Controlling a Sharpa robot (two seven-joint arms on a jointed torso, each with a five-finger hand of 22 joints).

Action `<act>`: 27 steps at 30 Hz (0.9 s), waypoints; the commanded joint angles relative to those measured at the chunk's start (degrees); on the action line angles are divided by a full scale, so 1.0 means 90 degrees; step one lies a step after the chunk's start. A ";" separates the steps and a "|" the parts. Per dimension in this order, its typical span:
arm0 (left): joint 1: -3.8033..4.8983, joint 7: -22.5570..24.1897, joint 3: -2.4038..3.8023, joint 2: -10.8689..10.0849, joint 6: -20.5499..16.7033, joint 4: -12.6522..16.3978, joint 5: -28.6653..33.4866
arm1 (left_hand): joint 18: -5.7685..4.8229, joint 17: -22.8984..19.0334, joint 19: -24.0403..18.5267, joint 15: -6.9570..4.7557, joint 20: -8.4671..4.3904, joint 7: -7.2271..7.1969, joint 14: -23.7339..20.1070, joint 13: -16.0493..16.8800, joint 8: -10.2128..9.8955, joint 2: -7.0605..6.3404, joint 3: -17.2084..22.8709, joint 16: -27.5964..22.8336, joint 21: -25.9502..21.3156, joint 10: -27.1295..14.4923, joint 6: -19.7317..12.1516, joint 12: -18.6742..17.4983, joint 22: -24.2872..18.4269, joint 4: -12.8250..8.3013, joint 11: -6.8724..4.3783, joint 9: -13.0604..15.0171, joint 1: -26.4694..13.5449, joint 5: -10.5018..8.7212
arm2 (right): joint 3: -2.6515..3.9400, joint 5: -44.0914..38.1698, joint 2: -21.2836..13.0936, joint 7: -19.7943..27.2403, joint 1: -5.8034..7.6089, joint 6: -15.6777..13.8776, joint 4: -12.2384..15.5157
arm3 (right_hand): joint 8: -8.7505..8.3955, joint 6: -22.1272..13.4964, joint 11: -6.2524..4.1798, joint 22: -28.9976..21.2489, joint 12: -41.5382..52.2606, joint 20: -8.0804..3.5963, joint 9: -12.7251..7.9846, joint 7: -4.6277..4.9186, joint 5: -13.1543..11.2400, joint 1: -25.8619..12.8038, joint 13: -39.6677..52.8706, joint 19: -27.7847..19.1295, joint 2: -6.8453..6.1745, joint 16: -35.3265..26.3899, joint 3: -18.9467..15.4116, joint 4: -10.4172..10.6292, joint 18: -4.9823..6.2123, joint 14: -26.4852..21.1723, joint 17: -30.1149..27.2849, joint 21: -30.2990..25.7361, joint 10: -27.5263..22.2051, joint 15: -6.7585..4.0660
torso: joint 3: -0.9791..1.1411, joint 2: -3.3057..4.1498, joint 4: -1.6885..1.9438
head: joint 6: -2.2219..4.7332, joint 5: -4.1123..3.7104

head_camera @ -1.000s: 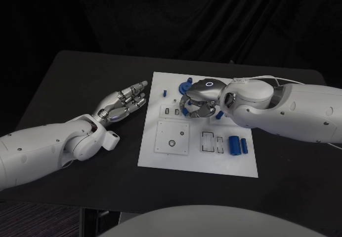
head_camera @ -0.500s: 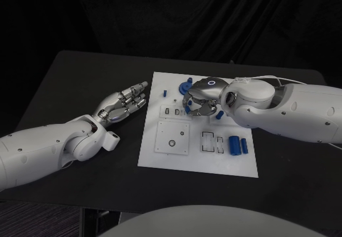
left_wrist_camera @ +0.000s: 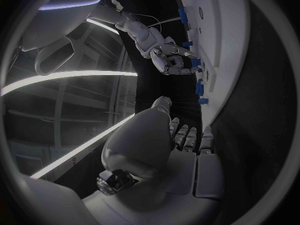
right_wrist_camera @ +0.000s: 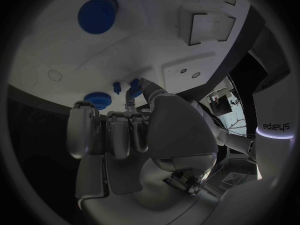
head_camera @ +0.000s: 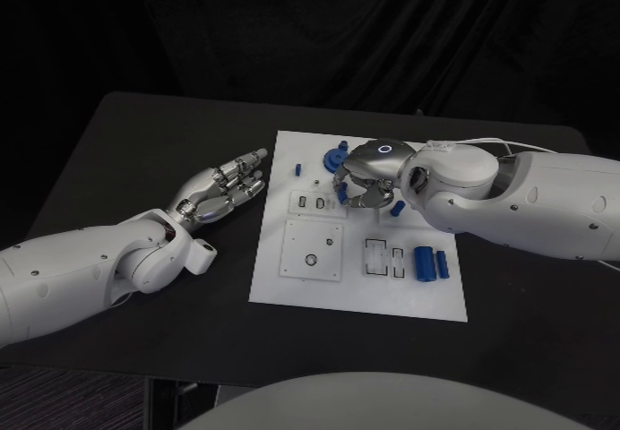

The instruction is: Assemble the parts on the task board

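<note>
The white task board (head_camera: 323, 296) lies in the middle of the black table. My right hand (head_camera: 368, 184) hovers over its far middle with fingers curled, pinching a small blue part (head_camera: 341, 191) at the fingertips. In the right wrist view the same blue part (right_wrist_camera: 134, 89) sits at the fingertips, just above the board (right_wrist_camera: 56, 50), beside a blue gear (right_wrist_camera: 97, 99). The blue gear (head_camera: 336, 159) stands on the board just beyond the hand. My left hand (head_camera: 222, 190) hovers open, holding nothing, over the table left of the board.
A small blue peg (head_camera: 298, 168) stands near the board's far left. Two blue cylinders (head_camera: 433, 263) lie side by side at the board's right, and another blue piece (head_camera: 398, 208) sits under my right wrist. A square plate (head_camera: 314, 249) covers the board's left middle.
My right hand has drawn a little toward the board's far edge, and the small blue part moved with it. The left hand has stayed still.
</note>
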 commanded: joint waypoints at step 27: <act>-0.0023 0.0627 0.0004 0.0007 0.0080 0.0009 0.0014 | -0.0097 -0.0010 0.0006 0.0048 0.0025 0.0039 -0.0002 0.0001 -0.0005 -0.0029 0.0049 -0.0024 -0.0038 -0.0005 -0.0002 0.0019 -0.0010 0.0006 0.0038 -0.0004 -0.0072 -0.0049 | -0.0004 -0.0177 0.0043 -0.0077 -0.0050 0.0094 -0.0035 | -0.0194 -0.0299 0.0035 0.1234 0.0017 0.0011 0.0063 -0.0005 0.0016 -0.0266 0.1674 -0.0052 -0.0191 -0.0080 -0.0171 0.0118 -0.0012 0.0604 0.1565 -0.0098 0.0663 0.0035 | -0.0004 0.0001 0.0007 | -0.0001 -0.0010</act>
